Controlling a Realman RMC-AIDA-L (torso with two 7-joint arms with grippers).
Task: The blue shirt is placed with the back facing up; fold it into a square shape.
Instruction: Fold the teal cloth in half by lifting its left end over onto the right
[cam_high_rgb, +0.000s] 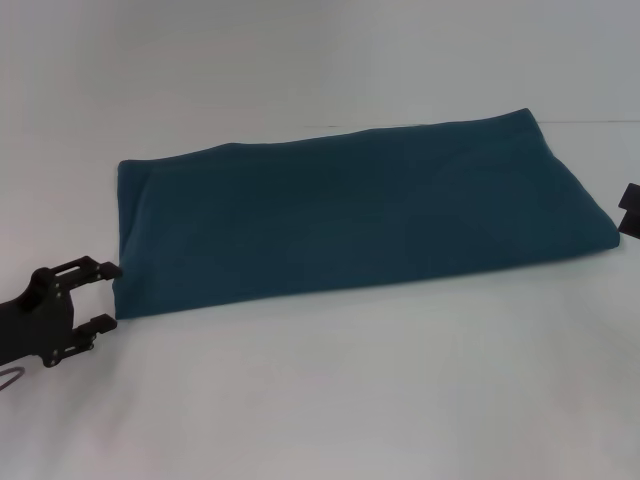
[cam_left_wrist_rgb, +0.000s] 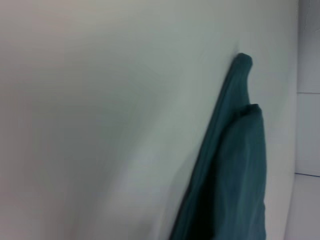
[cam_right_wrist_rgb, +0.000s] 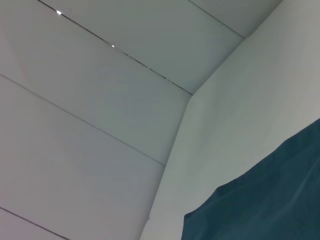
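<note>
The blue shirt (cam_high_rgb: 360, 215) lies on the white table as a long folded band, plain side up, running from the near left to the far right. My left gripper (cam_high_rgb: 108, 296) is at the band's left end, open, its fingertips level with the cloth edge and holding nothing. The left wrist view shows that end of the shirt (cam_left_wrist_rgb: 235, 170) edge-on, as stacked layers. Only a small black part of my right gripper (cam_high_rgb: 630, 208) shows, beside the shirt's right end. A corner of the shirt (cam_right_wrist_rgb: 270, 200) appears in the right wrist view.
The white table (cam_high_rgb: 330, 400) stretches bare in front of the shirt and behind it. A pale panelled wall (cam_right_wrist_rgb: 90, 100) rises beyond the table's far edge.
</note>
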